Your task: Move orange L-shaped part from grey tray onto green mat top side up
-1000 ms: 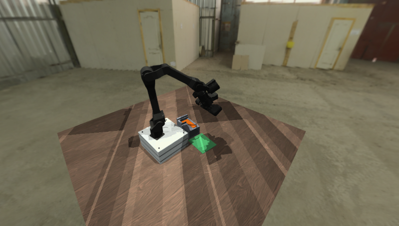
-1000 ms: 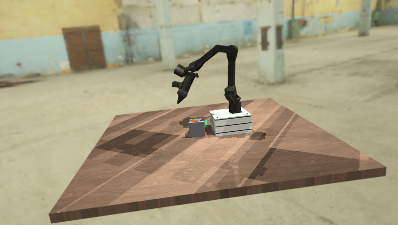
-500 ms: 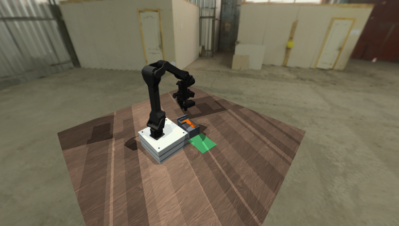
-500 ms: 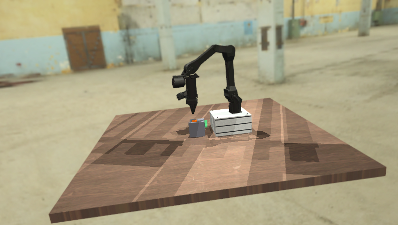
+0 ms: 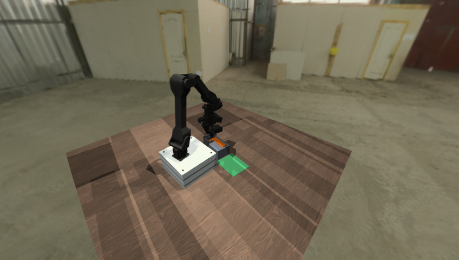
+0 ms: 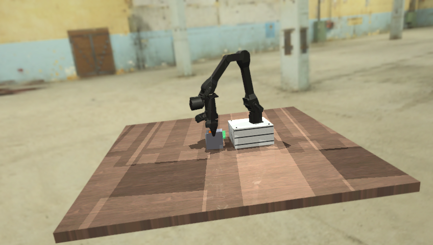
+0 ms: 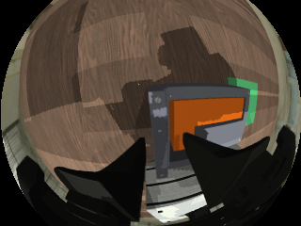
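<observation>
The orange L-shaped part point(image 5: 220, 143) point(image 6: 209, 131) point(image 7: 207, 108) lies in the pocket of the grey tray point(image 5: 223, 154) point(image 6: 214, 143) point(image 7: 161, 137). No end is plainly raised. My gripper point(image 5: 211, 134) point(image 6: 213, 135) point(image 7: 164, 139) points down at the tray's L-end, partly open and empty. In the wrist view, the right fingertip is over the part's short leg, and the left one is outside the tray's end wall. Whether the right tip touches the part cannot be told. The green mat point(image 5: 233, 165) point(image 6: 224, 135) point(image 7: 253, 104) lies beside the tray's opposite end.
The white layered base block point(image 5: 193, 158) point(image 6: 253, 136) point(image 7: 176, 208) of the arm stands close beside the tray. Both stand on the wooden table top point(image 5: 276, 180) point(image 6: 261, 173) point(image 7: 113, 52). The arm's shadow falls on the table by the tray.
</observation>
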`<state>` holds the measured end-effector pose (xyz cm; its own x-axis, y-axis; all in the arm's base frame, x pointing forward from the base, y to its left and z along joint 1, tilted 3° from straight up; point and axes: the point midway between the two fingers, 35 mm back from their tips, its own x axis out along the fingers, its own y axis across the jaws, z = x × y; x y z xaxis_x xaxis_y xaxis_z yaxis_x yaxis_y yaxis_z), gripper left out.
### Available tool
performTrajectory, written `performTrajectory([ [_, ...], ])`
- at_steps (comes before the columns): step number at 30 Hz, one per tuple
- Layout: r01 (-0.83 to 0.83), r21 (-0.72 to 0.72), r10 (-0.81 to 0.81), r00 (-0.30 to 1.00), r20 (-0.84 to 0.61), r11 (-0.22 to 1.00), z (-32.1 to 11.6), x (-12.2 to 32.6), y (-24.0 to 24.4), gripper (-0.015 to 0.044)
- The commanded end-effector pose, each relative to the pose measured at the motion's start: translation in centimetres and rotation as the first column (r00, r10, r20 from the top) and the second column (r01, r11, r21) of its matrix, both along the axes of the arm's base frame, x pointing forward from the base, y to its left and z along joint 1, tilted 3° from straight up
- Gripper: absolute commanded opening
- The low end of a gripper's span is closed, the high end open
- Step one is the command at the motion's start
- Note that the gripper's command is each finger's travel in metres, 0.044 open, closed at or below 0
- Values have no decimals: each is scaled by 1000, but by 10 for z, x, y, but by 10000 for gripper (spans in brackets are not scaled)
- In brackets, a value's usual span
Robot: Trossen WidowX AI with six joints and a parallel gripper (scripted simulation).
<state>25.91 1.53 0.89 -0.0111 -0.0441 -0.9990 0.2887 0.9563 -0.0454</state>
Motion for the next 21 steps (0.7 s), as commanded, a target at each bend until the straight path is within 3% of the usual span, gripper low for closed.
performTrajectory([
  [1,-1,-4,1,1000,22,1000,-5,3,-1,180],
  [21,-1,-4,1,1000,22,1000,-34,4,-2,180],
])
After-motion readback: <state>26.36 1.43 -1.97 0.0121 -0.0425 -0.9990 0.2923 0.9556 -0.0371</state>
